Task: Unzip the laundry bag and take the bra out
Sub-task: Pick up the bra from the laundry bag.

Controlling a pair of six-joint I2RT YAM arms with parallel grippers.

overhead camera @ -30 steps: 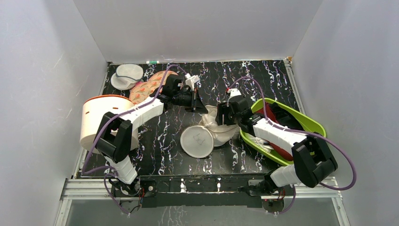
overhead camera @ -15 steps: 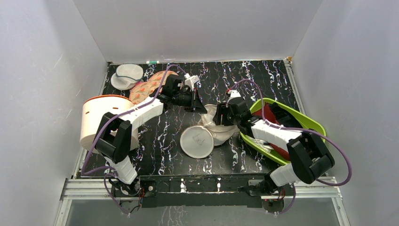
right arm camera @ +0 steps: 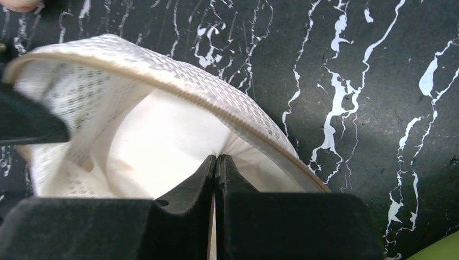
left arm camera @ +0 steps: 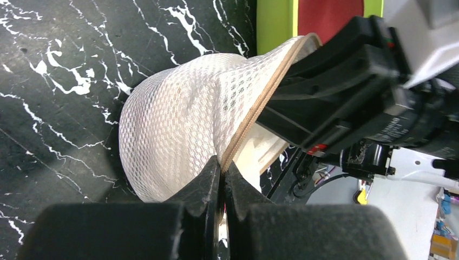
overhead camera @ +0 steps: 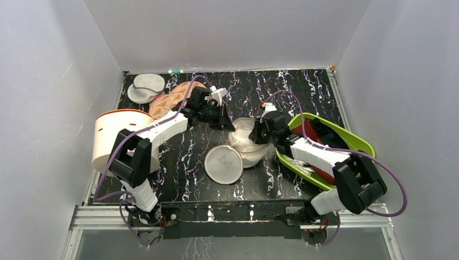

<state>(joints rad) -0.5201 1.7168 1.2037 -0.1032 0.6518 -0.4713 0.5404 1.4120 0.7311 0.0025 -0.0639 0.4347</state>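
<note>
I had both grippers on the laundry bag (overhead camera: 238, 151), which sat near the middle of the desk (overhead camera: 303, 89), just beside the green tray (overhead camera: 357, 138) on its left. The bag was open like a clam. One round half lay low at the near side with its pale inside and a small dark mark facing up. The other half was lifted behind it between the two grippers.

The left gripper (overhead camera: 228, 124) came in from the far left. On its wrist camera the gripper (left arm camera: 222, 162) was closed tight, pinching the tan zipper edge where it ran down the mesh dome (left arm camera: 173, 124). The right gripper (left arm camera: 346, 92) showed there as a black block against the bag's far rim.

On the right wrist camera the right gripper (right arm camera: 216, 160) was closed too, nipping the white lining just under the zipper band. That band arched across the bag (right arm camera: 162, 130) above the fingers. Inside I saw only plain white fabric.

Red cloth (overhead camera: 309, 130) lay in the tray beneath the right arm. A white tub (overhead camera: 116, 141) with an orange rim stood at the left edge. Patterned cloth (overhead camera: 172, 100) and a small grey mesh pod (overhead camera: 146, 86) lay behind it.
</note>
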